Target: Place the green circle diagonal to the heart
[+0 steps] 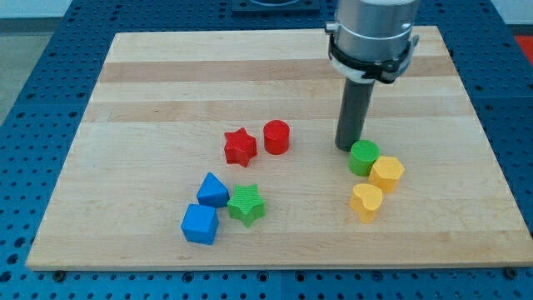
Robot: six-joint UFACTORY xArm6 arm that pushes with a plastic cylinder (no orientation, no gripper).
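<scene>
The green circle [364,157] is a short green cylinder at the view's right of the board. The yellow heart [366,202] lies just below it, toward the view's bottom. A yellow hexagon-like block [387,174] touches the green circle on its lower right. My tip [348,147] is the end of the dark rod, resting just at the green circle's upper left edge, touching or nearly touching it.
A red star [240,147] and a red cylinder [276,137] sit mid-board. A blue triangle-like block [212,191], a blue cube [200,224] and a green star [246,205] cluster at lower left. The wooden board [166,75] lies on a blue perforated table.
</scene>
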